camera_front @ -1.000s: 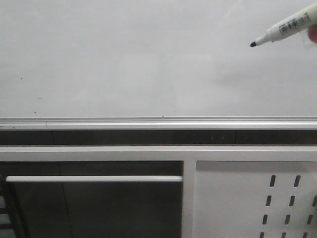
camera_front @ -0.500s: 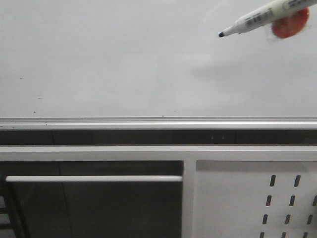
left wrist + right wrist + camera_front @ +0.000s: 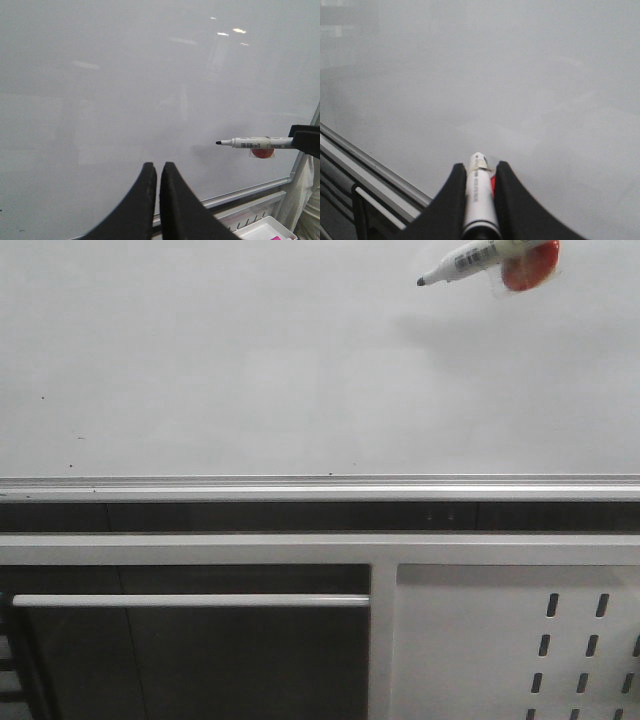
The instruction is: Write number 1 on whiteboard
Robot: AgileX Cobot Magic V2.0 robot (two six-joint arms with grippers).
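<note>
Whiteboard: large smooth pale grey-white glossy whiteboard (image 3: 250, 360) fills the upper half of the front view, with a silver aluminium rail (image 3: 300, 485) along its lower edge; its surface shows only a few tiny dark specks toward 9 o'clock, and no marker stroke.
Number 1: no such stroke shows on the board in any view.
Marker: white-barrelled marker with black tip and printed label (image 3: 468, 260) sits at about 1 o'clock in the front view, tip pointing toward 8 o'clock; whether the tip touches the board, I cannot tell.
Red piece: small round red-orange piece (image 3: 528, 268) sits just beside the marker barrel, at the right gripper.
Right gripper: black two-fingered right gripper (image 3: 479, 175) is clenched around the marker barrel (image 3: 479, 200), one finger on each side.
Left gripper: black two-fingered left gripper (image 3: 156, 172) is clenched with its fingertips nearly touching, grasping nothing, facing the board well apart from the marker (image 3: 255, 143).
Below the board: white metal frame with a horizontal bar (image 3: 190, 601) and a grey slotted metal panel (image 3: 500, 640) at 5 o'clock.
</note>
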